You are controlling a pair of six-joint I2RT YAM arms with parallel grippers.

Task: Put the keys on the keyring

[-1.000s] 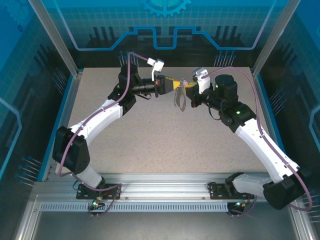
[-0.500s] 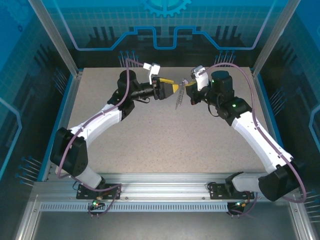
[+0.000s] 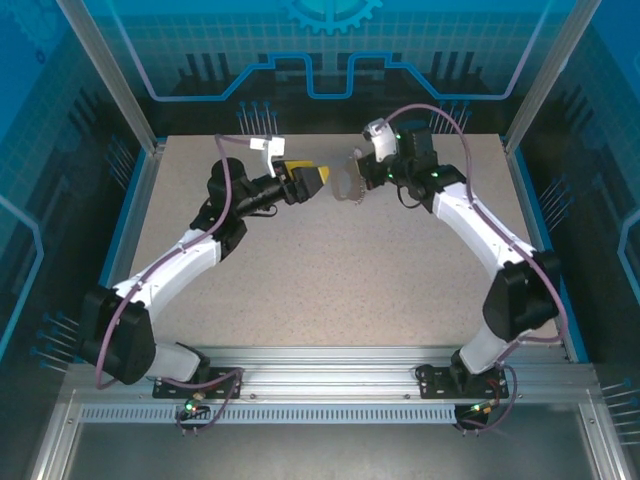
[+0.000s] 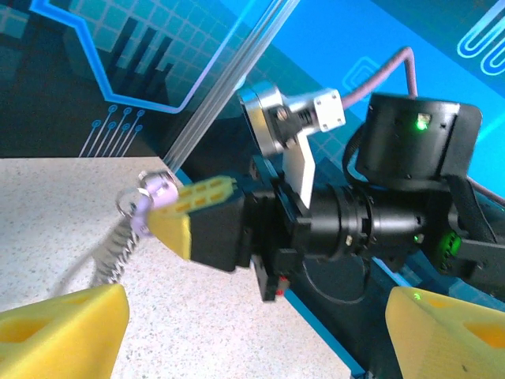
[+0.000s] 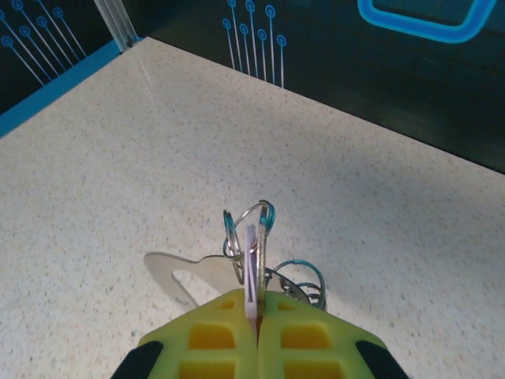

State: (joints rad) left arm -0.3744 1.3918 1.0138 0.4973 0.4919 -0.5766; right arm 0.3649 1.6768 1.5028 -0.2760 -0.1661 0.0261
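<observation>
- Up at the far middle of the table (image 3: 300, 290), the two arms meet nose to nose in mid-air.
- The right gripper (image 5: 258, 302) has its yellow fingers (image 5: 205, 339) clenched together, and the key (image 5: 252, 257) is pinched right in the seam between them.
- The key's pale lilac head stands on edge, poking up out of the fingertips.
- Thin wire rings (image 5: 237, 229) loop around the key just past the fingertips, and more coil at the right side of it.
- The keyring (image 3: 345, 186) dangles below the right fingers, off the table, a grey loop hanging beside and under the grip.
- From the right wrist view, a flat grey part of it with a cut-out juts out to the left of the fingers, the table well beneath it.
- From the left wrist view, the chain (image 4: 118, 253) trails down from the lilac head toward the table; whether its end touches the table, I cannot tell.
- The left gripper (image 3: 312, 178) faces the right one, just beside the hanging loop and not touching it.
- Its fingers (image 4: 71, 328) are spread wide, one at each bottom corner of the left wrist view, with nothing between them.
- The key and rings sit ahead of those spread fingers, beyond the tips rather than in the gap.
</observation>
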